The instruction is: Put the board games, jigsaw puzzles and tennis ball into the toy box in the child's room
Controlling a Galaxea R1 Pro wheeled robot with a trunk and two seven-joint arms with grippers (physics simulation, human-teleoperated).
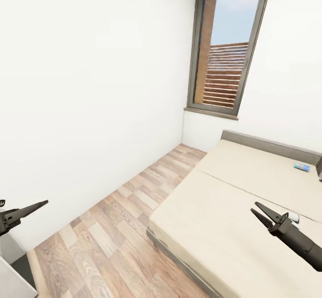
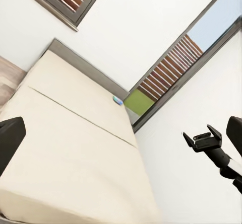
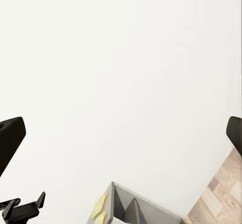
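The head view shows the bed (image 1: 250, 199) with a small blue board game (image 1: 302, 167) near its headboard, the right gripper (image 1: 261, 212) spread empty above the mattress. The left gripper (image 1: 40, 205) is at the picture's edge, and I cannot tell its state. The right wrist view adds the grey toy box (image 3: 132, 209) beside yellow jigsaw puzzles (image 3: 100, 207).

Ahead of you the bed (image 1: 232, 208) ran along the right, its far end against the wall under the window (image 1: 226, 52). One board game (image 1: 302, 167) lay on the mattress near that end. Floor (image 1: 116, 226) stretched left of the bed.
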